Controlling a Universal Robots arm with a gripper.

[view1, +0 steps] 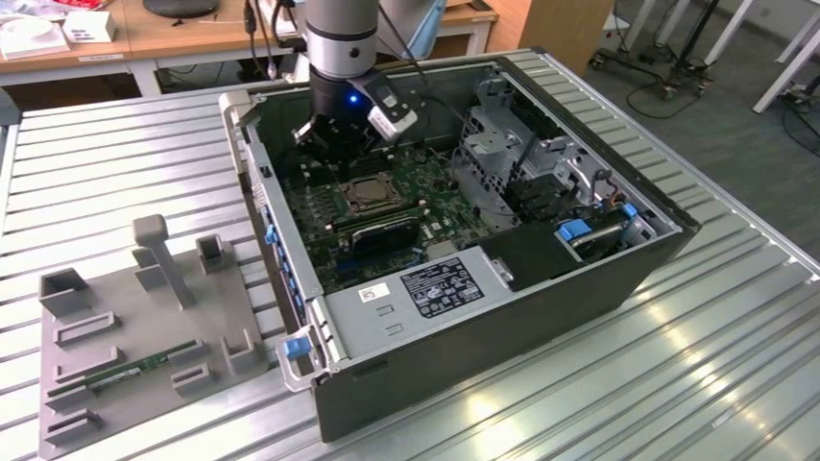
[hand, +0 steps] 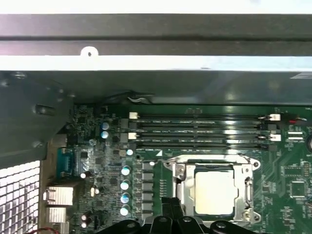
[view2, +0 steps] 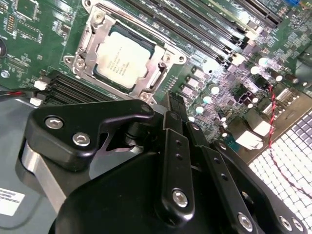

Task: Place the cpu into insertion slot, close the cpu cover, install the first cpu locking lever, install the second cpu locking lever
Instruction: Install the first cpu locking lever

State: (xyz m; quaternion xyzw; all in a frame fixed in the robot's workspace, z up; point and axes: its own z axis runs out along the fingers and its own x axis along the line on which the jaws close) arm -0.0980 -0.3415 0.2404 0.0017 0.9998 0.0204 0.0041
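One cpu (view2: 124,58) framed by the flat-lying cpu cover (view2: 84,44), the hand (view2: 176,102) (closed up, empty) just beside it.

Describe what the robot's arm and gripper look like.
The arm is a silver-grey cylinder with a dark band, a blue light at the wrist and black cables alongside. The gripper is matte black, built of jointed links with silver screws.

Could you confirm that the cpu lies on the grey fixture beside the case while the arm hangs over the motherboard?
Not quite: the cpu sits in the insertion slot, as the second wrist view shows; the arm does hang over the motherboard.
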